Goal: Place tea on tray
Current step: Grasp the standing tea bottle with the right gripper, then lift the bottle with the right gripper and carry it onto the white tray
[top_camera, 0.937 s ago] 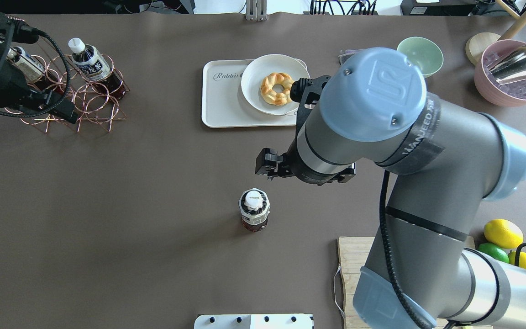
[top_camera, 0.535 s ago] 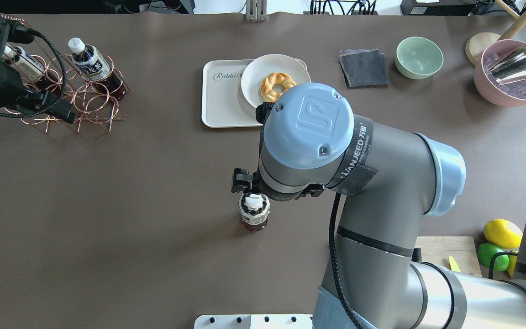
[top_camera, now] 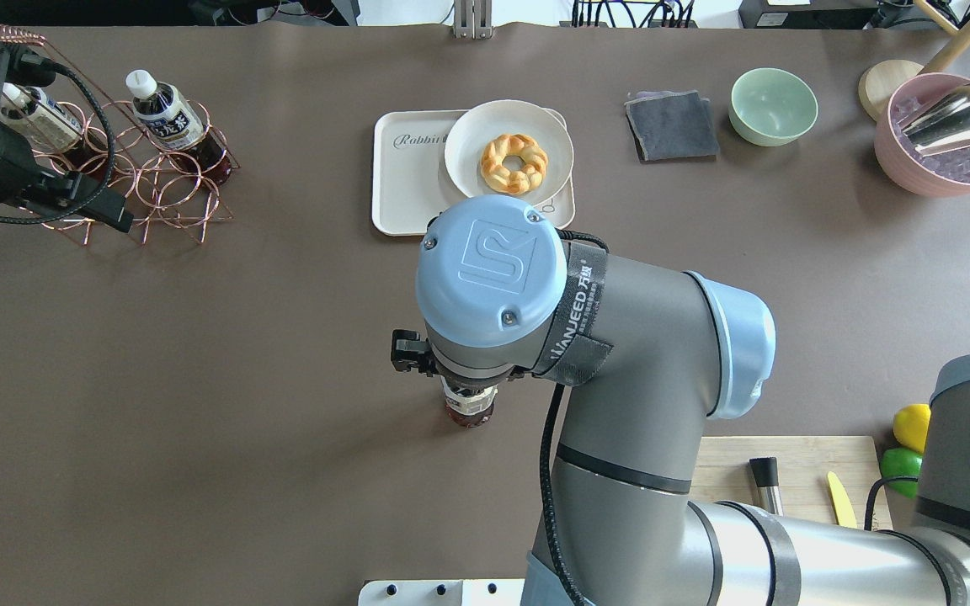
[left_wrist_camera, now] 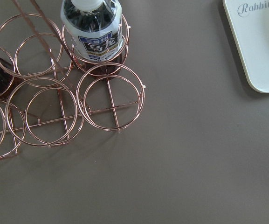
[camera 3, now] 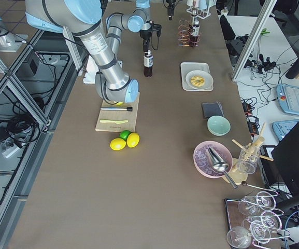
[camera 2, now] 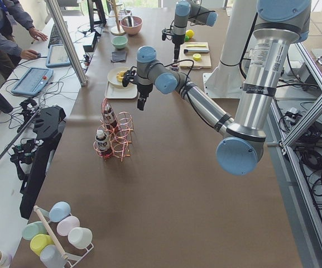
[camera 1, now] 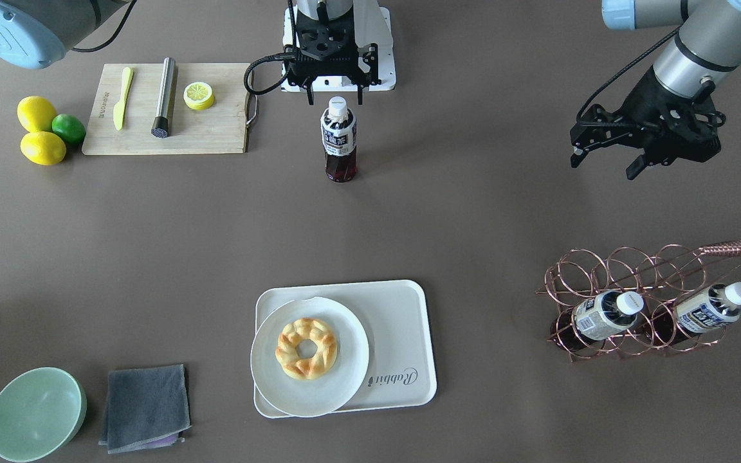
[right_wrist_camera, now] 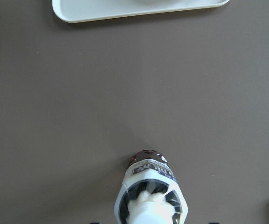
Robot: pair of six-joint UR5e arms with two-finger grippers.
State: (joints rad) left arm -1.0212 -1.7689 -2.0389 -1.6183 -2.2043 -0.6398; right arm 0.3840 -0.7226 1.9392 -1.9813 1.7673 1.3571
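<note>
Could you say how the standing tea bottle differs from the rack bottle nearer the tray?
The standing tea bottle is upright on the table; the rack bottle is upright in the copper rack. The right gripper hangs over the standing one; none is over the rack bottle. Same caps and labels.

A dark brown tabletop [camera 3: 154,207] runs through the room under even light. Seen from the right end, tiled floor [camera 3: 14,176] with cables [camera 3: 15,123] lies left; a white side desk [camera 3: 281,72] with a monitor [camera 3: 294,161] stands right.
</note>
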